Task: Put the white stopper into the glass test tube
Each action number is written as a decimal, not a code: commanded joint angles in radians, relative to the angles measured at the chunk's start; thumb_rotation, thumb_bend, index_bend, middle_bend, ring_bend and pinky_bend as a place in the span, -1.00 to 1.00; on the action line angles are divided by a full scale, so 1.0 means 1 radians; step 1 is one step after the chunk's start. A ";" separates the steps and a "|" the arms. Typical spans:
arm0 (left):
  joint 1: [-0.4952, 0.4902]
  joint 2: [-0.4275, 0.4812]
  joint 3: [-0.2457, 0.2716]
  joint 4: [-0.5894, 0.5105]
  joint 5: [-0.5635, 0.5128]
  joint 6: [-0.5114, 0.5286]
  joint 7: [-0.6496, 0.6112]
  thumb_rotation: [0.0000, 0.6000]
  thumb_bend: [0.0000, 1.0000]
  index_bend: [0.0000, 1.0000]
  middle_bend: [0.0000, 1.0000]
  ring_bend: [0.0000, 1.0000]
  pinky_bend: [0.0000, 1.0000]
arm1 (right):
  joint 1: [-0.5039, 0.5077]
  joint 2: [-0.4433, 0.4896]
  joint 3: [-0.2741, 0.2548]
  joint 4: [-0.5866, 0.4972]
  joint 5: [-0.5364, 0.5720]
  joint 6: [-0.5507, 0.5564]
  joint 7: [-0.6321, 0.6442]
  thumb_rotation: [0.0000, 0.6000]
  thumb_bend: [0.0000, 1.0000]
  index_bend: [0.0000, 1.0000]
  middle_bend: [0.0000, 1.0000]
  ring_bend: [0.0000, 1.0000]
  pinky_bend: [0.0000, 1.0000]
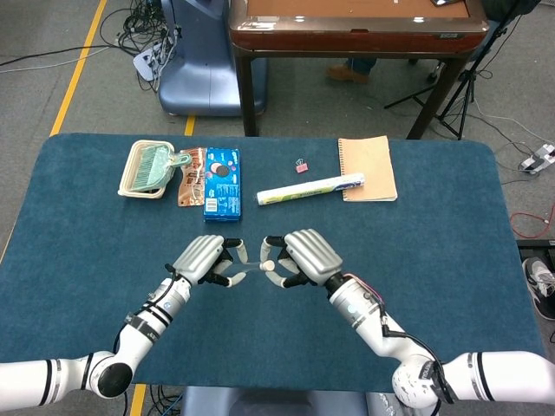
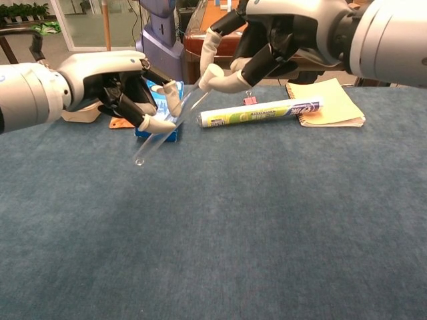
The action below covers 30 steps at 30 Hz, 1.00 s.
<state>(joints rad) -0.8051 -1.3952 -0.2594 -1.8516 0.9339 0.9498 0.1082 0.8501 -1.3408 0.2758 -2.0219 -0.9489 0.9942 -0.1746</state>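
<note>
We hold the glass test tube (image 2: 163, 128) in our left hand (image 2: 117, 87), pinched near its upper part, so it slants above the table (image 2: 267, 220) with the closed end low and the open mouth raised toward the right hand (image 2: 267, 40). That hand pinches the white stopper (image 2: 207, 75) between fingertips, right at the tube's mouth; whether it has already entered the glass we cannot tell from either view.

Both hands hover nearer to us than the rolled tube of paper (image 1: 310, 187), which lies on the table next to the notebook (image 1: 368, 167).

To seat the stopper well, we judge the key is alignment: bring the stopper's axis in line with the slanted tube, not flat to the table, then push along that line. The left hand should brace firmly, since thin glass can slip or crack under a sideways load. A gentle, steady push is better than a sharp one, and the right fingers should stay off the rim.
</note>
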 commanded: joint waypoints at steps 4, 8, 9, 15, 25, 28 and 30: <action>-0.001 0.005 0.006 0.002 -0.001 -0.002 0.002 1.00 -0.48 0.31 1.00 1.00 1.00 | 0.005 -0.001 -0.004 0.007 0.002 -0.007 -0.004 1.00 -0.15 0.25 1.00 1.00 1.00; 0.001 0.007 0.011 0.002 0.005 -0.003 -0.001 1.00 -0.49 0.31 1.00 1.00 1.00 | 0.008 -0.001 -0.002 0.013 0.006 -0.012 0.001 1.00 -0.15 0.25 1.00 1.00 1.00; 0.001 0.009 0.012 0.002 0.007 -0.004 -0.003 1.00 -0.49 0.31 1.00 1.00 1.00 | 0.008 -0.001 0.000 0.016 0.005 -0.012 0.004 1.00 -0.15 0.25 1.00 1.00 1.00; 0.005 0.015 0.015 0.003 0.019 -0.003 -0.012 1.00 -0.49 0.31 1.00 1.00 1.00 | 0.007 0.006 0.007 0.029 -0.003 -0.021 0.030 1.00 -0.40 0.06 1.00 1.00 1.00; 0.018 0.032 0.031 0.015 0.030 0.000 -0.016 1.00 -0.49 0.31 1.00 1.00 1.00 | -0.010 0.035 0.002 0.027 -0.040 -0.035 0.074 1.00 -0.70 -0.27 1.00 1.00 1.00; 0.025 0.038 0.047 0.029 0.036 0.003 -0.004 1.00 -0.49 0.32 1.00 1.00 1.00 | -0.034 0.060 0.001 0.011 -0.069 -0.012 0.091 1.00 -0.70 -0.28 1.00 1.00 1.00; 0.029 0.041 0.061 0.041 0.037 0.004 0.009 1.00 -0.49 0.32 1.00 1.00 1.00 | -0.055 0.079 -0.007 0.005 -0.094 0.010 0.093 1.00 -0.70 -0.28 1.00 1.00 1.00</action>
<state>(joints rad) -0.7788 -1.3569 -0.2054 -1.8169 0.9695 0.9526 0.1103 0.8104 -1.2757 0.2744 -2.0101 -1.0263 0.9883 -0.0867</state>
